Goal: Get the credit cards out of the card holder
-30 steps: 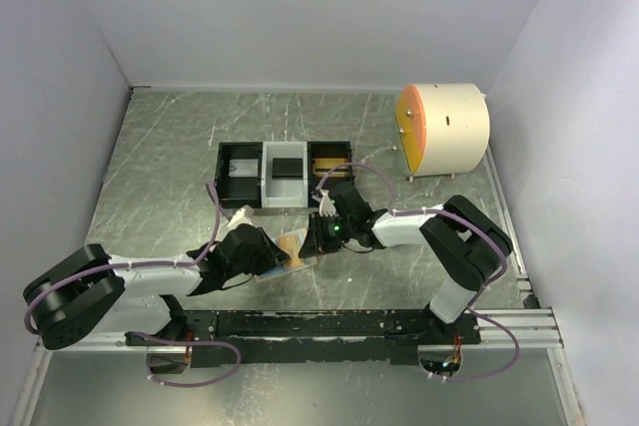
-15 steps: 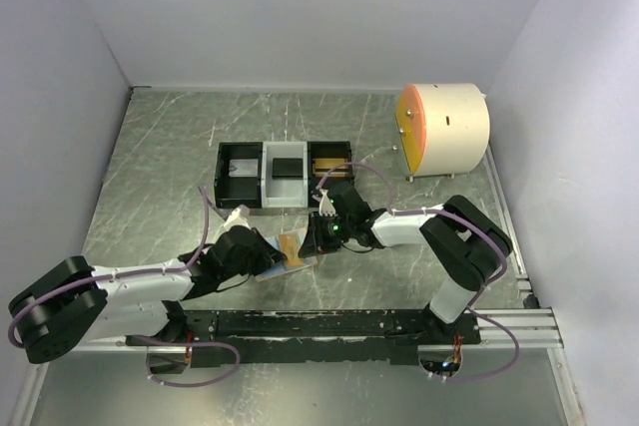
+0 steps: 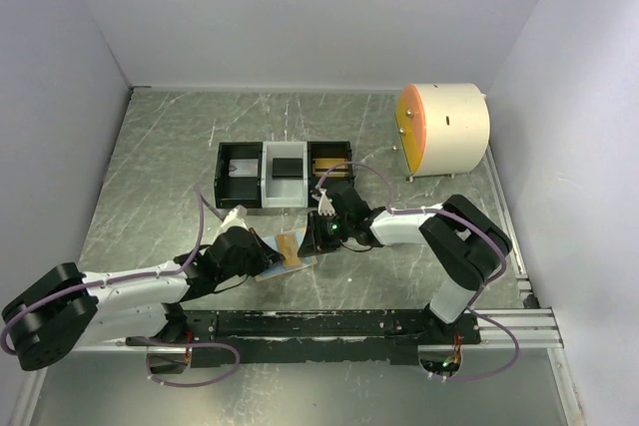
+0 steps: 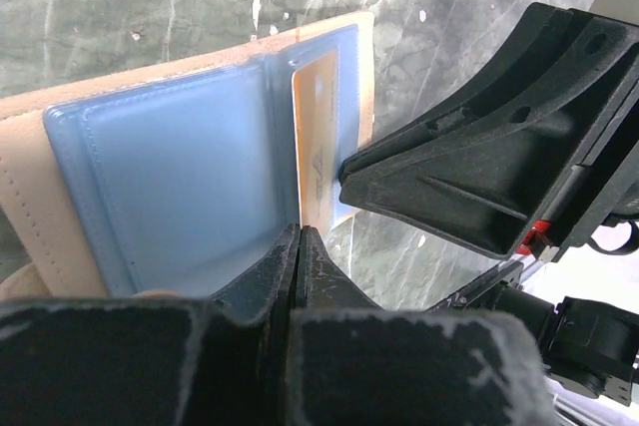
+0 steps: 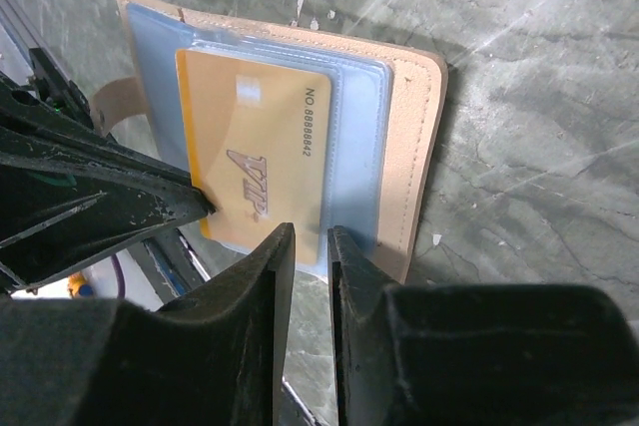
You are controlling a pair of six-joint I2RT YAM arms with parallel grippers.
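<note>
The card holder [image 3: 272,258] lies open on the table, tan outside [image 5: 414,137] with pale blue inner faces [image 4: 180,167]. A gold credit card [image 5: 255,167] marked VIP sticks partway out of its blue slot and also shows in the left wrist view [image 4: 318,127]. My left gripper [image 4: 300,230] is shut on the near edge of this card; it also shows in the top view [image 3: 262,252]. My right gripper [image 5: 312,238] is part open at the holder's blue edge beside the card, jaws a narrow gap apart. From above, the right gripper [image 3: 318,236] sits at the holder's right side.
A three-compartment black-and-white tray [image 3: 263,187] stands just behind the holder, with a silver-grey card [image 3: 240,169], a black card [image 3: 287,168] and a gold card [image 3: 327,164] in it. A cream drum with an orange face [image 3: 444,129] stands at the back right.
My left arm has drawn back and stretched out lower to the left, its gripper shifting slightly left at the holder. The right arm has hardly moved.
</note>
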